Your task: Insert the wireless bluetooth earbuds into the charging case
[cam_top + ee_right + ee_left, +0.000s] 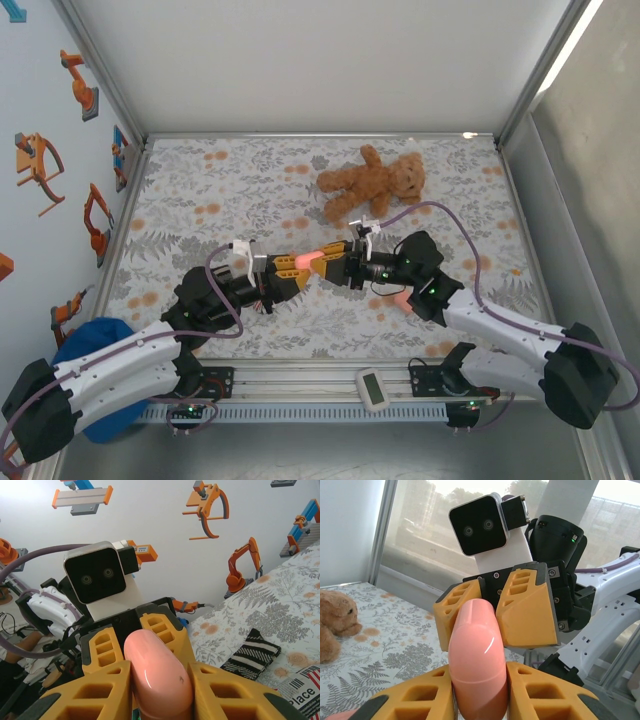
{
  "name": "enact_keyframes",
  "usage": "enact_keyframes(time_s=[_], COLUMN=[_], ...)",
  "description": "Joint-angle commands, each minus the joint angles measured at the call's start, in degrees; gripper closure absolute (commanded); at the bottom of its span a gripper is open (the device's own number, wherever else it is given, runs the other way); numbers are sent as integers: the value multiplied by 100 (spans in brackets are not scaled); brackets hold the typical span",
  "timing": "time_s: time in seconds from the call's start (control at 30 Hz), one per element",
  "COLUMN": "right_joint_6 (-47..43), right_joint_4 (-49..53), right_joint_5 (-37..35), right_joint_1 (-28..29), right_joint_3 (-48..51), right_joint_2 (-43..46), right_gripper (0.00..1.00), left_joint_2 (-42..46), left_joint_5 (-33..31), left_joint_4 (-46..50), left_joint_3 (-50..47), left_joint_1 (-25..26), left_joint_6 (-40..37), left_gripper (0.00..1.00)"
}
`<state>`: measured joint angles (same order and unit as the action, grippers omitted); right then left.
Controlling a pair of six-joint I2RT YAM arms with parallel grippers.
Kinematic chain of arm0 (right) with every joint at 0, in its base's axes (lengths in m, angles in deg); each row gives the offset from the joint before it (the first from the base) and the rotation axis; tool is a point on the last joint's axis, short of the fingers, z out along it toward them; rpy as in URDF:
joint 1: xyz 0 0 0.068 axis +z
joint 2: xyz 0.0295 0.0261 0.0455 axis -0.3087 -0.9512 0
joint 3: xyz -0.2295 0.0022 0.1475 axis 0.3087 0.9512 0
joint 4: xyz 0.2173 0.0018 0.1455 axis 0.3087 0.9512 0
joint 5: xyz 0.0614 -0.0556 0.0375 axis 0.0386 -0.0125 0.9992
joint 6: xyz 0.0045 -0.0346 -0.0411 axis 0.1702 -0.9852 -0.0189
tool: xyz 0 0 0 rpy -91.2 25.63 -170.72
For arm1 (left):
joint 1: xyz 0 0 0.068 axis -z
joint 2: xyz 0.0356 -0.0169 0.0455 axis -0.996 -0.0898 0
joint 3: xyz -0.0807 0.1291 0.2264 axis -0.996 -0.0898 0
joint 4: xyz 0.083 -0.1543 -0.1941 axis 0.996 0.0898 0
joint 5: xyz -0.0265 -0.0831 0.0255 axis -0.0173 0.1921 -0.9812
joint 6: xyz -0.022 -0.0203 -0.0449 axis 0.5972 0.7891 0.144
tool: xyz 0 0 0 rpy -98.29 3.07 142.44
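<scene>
charging case (pixel 306 261) was held off the table (pixel 200 190), mid-air between the arms. Long axis ran gripper to gripper, roughly level. left gripper (pixel 480 697) fingers clamped one end, right gripper (pixel 161 692) fingers were snug on the other. Both ends were buried in the fingers, so I couldn't make out a lid seam. pink blob (pixel 402 299) sat under the right arm, half hidden, unidentifiable.

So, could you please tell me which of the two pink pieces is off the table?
The pink case clamped between the left gripper and right gripper, mid-table; the other pink piece lies on the table by the right arm.
</scene>
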<state>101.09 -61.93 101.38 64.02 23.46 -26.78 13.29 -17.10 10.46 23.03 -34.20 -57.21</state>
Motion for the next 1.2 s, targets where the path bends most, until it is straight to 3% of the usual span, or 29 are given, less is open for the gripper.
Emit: enact_keyframes(time_s=[0.0, 0.47, 0.73, 0.9, 1.07, 1.17], right_joint_6=[-29, -473, -638, -540, -54, 114], right_joint_4=[-7, 1219, 2348, 3070, 3200, 3200], right_joint_5=[52, -579, -1474, -2067, -2015, -1935], right_joint_1=[75, 69, 71, -10, -353, -474], right_joint_3=[-66, -229, -277, -110, 323, 543], right_joint_2=[161, 549, 809, 960, 938, 827], right_gripper=[73, 79, 79, 79, 79, 79], left_joint_2=[-63, 88, 450, 852, 1290, 1523], left_joint_5=[-139, -273, -372, -558, -776, -906], left_joint_4=[-16, 181, 723, 1205, 1489, 1653], left_joint_3=[109, 48, 28, -5, -99, -130], left_joint_1=[0, -3, -3, -2, -3, -3], left_joint_6=[-79, -166, -285, -382, -462, -466], left_gripper=[71, 63, 46, 41, 33, 22])
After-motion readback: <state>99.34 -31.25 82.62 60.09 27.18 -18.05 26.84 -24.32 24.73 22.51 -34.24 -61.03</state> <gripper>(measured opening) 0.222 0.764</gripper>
